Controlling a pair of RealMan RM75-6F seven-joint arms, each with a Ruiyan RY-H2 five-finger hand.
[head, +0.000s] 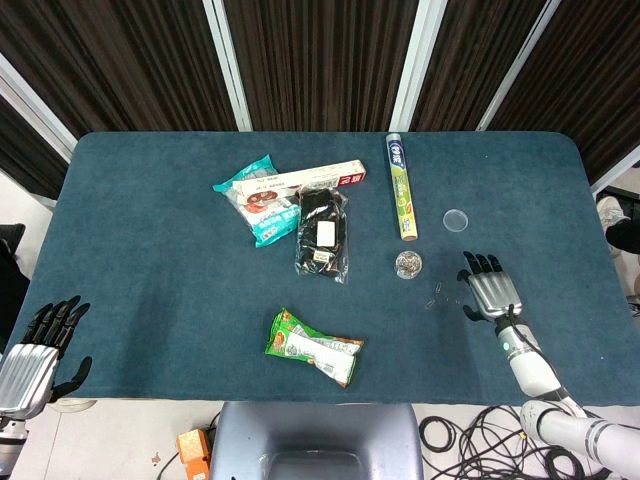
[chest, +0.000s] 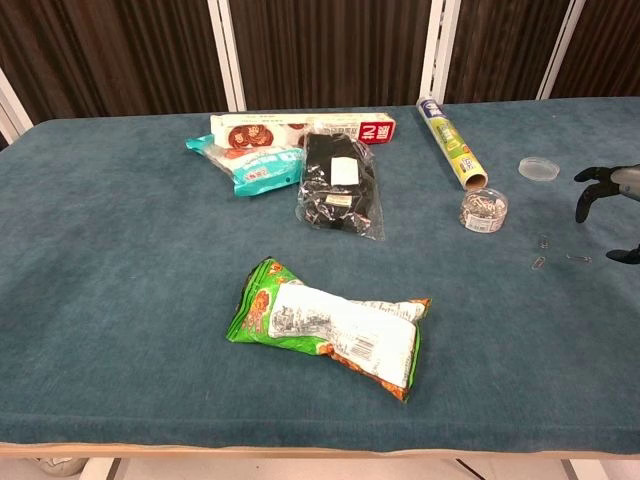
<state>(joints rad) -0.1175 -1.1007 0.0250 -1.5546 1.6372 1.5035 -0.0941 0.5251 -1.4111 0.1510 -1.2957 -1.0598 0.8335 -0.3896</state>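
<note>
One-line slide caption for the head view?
Right hand open to the right of loose paper clips beside a round clip dish; left hand open off the blue table's corner.

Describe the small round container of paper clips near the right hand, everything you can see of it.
The small round container is a shallow, clear dish that looks like plastic, lidless and filled with silvery metal clips. It sits upright on the blue table cloth, just beyond the open end of the yellow-green roll, apart from it in the head view. A clear lid lies separately to its right. A few loose clips lie on the cloth between it and the right hand, which does not touch it.
</note>
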